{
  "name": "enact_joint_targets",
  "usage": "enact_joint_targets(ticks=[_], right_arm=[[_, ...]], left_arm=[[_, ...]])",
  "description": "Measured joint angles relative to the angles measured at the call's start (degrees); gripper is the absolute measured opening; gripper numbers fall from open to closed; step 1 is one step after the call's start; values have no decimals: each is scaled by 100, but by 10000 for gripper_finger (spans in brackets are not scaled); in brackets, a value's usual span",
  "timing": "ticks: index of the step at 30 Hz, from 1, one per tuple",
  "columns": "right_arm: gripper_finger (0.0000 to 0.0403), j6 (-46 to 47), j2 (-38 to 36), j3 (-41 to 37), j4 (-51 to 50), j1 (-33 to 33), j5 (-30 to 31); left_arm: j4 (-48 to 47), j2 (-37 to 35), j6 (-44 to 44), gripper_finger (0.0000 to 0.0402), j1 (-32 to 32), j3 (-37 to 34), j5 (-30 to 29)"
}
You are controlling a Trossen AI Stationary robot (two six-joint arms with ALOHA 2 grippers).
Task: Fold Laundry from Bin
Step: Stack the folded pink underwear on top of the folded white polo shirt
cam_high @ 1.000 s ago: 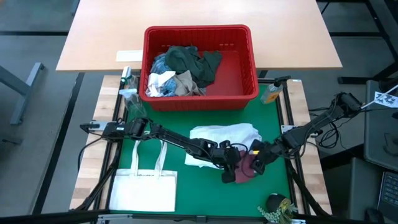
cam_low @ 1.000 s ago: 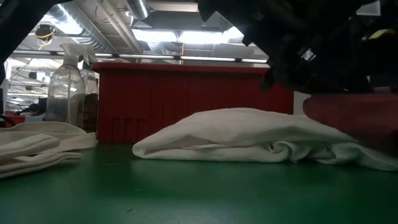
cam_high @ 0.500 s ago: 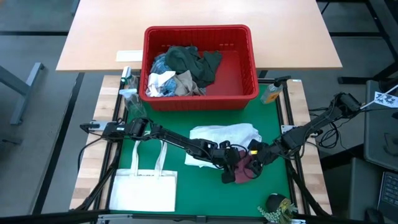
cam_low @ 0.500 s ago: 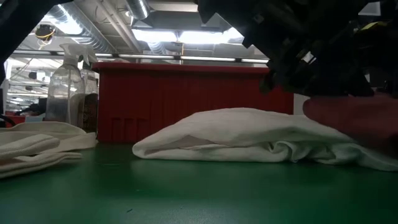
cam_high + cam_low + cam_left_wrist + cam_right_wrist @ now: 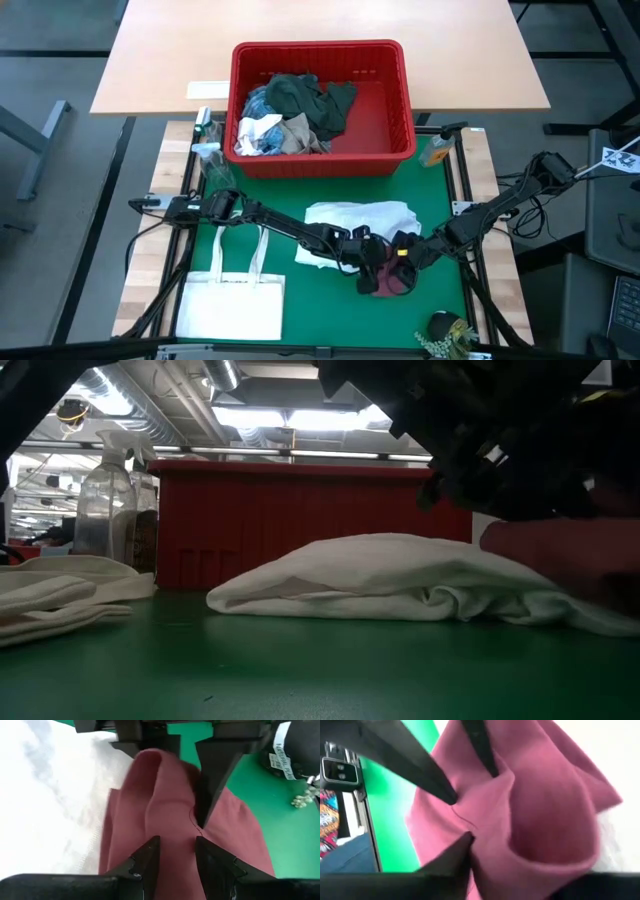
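Pincers, left (image 5: 172,855) and right (image 5: 470,840), one pinching, the other still closing on maroon cloth (image 5: 170,810) (fold bunched between).

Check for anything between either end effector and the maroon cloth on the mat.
Nothing visible stands between them. The left end effector pinches a fold and the right end effector is still closing on the maroon cloth, which lies partly on the white garment.

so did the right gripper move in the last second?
Yes. In the high view the right gripper slid left over the maroon cloth, away from the mat's right edge, toward the left gripper.
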Motion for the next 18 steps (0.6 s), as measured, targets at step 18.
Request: enact_joint_targets(ticks=[18], right_arm=[[15, -287, -174, 88, 734, 3, 16]], left_arm=[[-401, -428, 143, 121, -40, -2, -21]])
